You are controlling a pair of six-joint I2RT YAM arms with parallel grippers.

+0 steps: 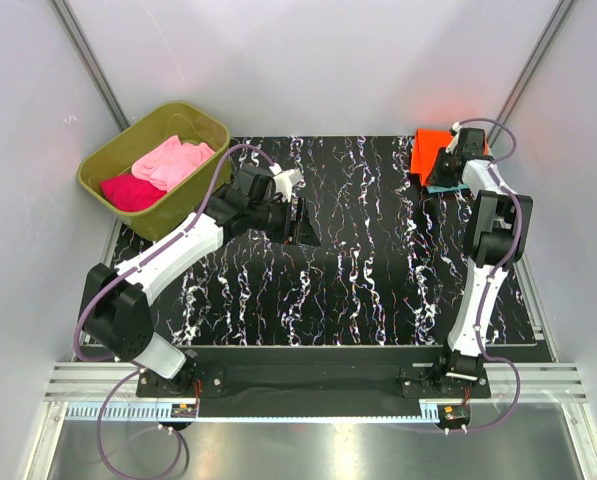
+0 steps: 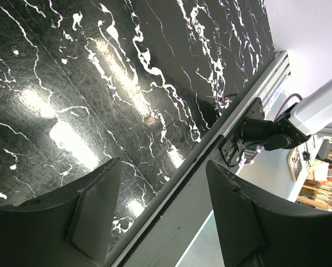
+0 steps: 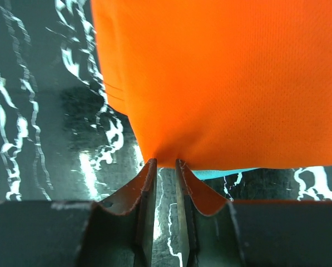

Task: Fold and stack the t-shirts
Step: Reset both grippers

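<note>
1. Two claws are in play. The left claw (image 2: 163,164) hangs over the black marbled table (image 1: 358,280) with its fingers (image 2: 93,211) spread wide apart and nothing between them.
2. Directly beneath that left claw there's only tabletop, with no cloth touching it.
3. On the other side, the right claw (image 3: 166,162) is down at the far right corner, its tips right beside the hem of the orange t-shirt (image 3: 221,78).
4. Its jaws are opening, still just a thin slit. The orange edge puckers to a point exactly at the tips, but the claw has let go of that hem.
5. The shirt count is four, one of each colour.
6. The one orange shirt spreads out ahead of the right claw, flat on the table.
7. The one teal t-shirt (image 1: 441,185) lies under the orange. Only a sliver peeks out just beside the right claw's tips.
8. The one pink t-shirt (image 1: 173,160) and the one magenta t-shirt (image 1: 130,192) sit side by side, touching, in the single olive tub (image 1: 123,140).
9. That tub is off to the left claw's left, near it but apart, and well apart from the right claw.
</note>
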